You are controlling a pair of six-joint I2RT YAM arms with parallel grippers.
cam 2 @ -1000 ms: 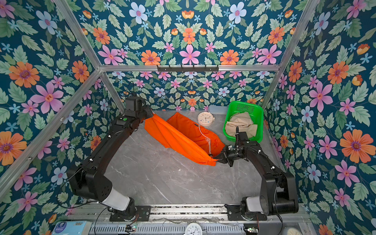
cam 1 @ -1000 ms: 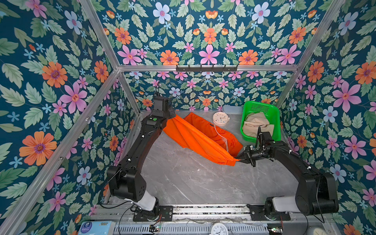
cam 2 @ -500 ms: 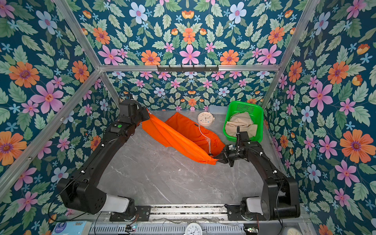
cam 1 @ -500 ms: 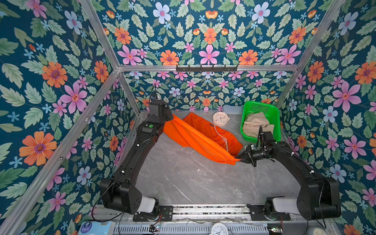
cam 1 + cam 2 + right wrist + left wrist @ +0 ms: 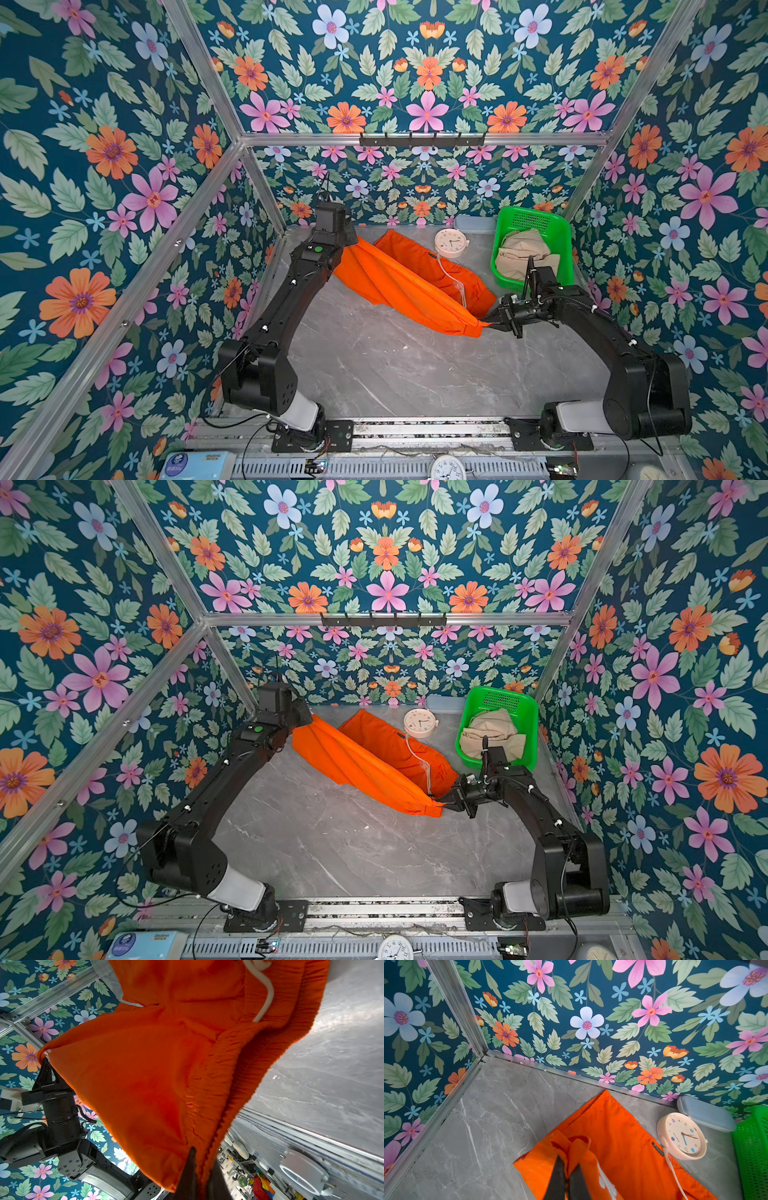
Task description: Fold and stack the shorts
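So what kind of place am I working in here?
Looks like a staged robot test booth, not a real room: floral-print wall panels on an aluminium frame, a marble-look tabletop, and the robot's mounting rail at its front edge.

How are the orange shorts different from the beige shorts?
The orange shorts are bright orange; the beige shorts are pale tan. The orange shorts are stretched between the left pincer and the right pincer, both shut on them; nothing holds the beige shorts. The orange shorts are out over the table; the beige shorts lie bunched in the green basket. Both are soft cloth, not yet folded.
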